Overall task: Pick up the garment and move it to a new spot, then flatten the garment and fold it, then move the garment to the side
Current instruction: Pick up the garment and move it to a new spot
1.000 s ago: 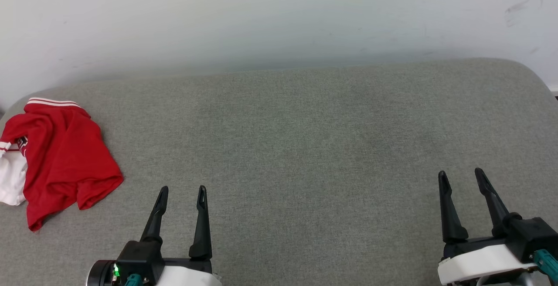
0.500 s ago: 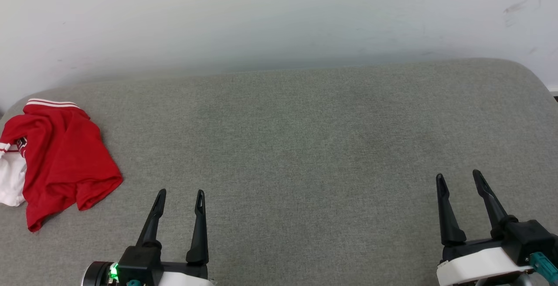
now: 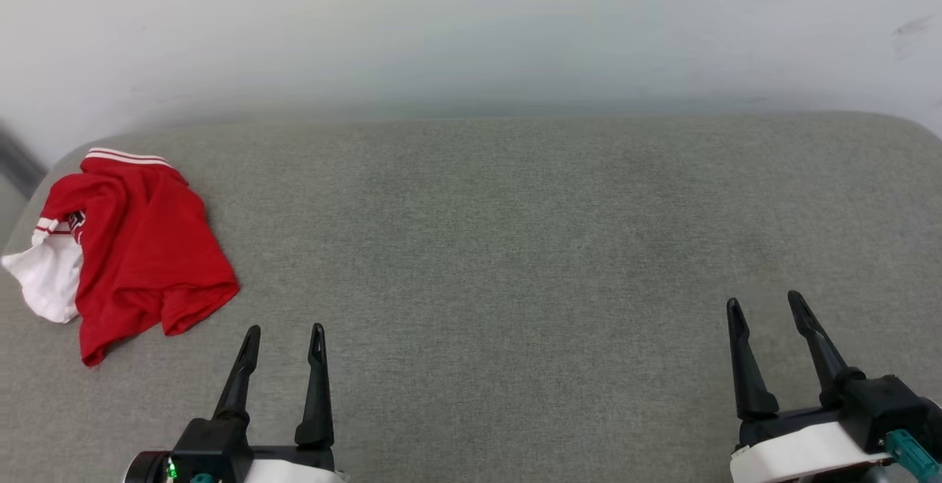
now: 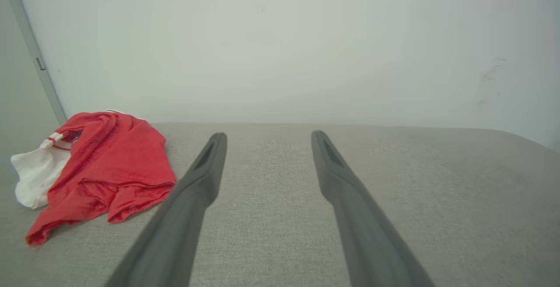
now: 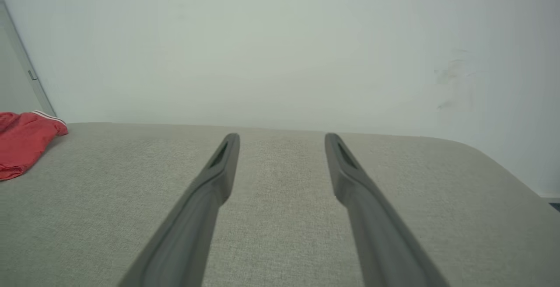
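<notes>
Garment (image 3: 140, 247) crumpled heap, red body, white sleeve, striped trim; left fingers (image 3: 316, 387), right fingers (image 3: 745, 365) spread, empty.

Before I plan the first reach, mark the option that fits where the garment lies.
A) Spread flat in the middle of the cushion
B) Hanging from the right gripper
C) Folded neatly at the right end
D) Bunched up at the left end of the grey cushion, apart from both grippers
D: the garment lies crumpled at the left end of the grey cushion, clear of the left gripper and the right gripper, both with jaws open and empty.
</notes>
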